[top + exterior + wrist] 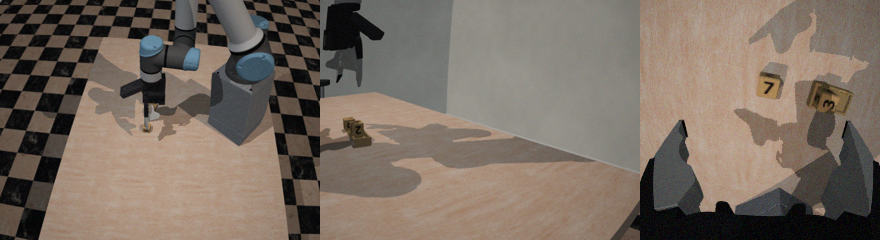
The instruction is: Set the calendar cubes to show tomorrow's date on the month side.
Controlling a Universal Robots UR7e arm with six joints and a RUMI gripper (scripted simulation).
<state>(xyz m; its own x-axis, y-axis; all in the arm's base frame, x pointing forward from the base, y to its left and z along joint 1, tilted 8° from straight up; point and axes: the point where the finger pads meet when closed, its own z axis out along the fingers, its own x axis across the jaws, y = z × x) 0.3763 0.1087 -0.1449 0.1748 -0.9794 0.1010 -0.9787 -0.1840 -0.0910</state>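
One wooden cube (149,128) (346,124) (769,86) lies loose on the table beside the tray, with a 7 on top. The small wooden tray (363,142) (846,103) holds the other cube (357,129) (829,101) at one end; its top shows a 3 turned sideways in the wrist view. A 2 shows on its side in the exterior view; its way up is unclear. The tray's other end is empty. The month side cannot be read. My gripper (348,83) (764,122) is wide open and empty, high above the table, pointing down.
The arm's grey pedestal (230,108) stands on the table to the right in the top view. Shadows of the arm fall across the tray and the table (165,186). A wall (539,77) rises behind the table in the exterior view.
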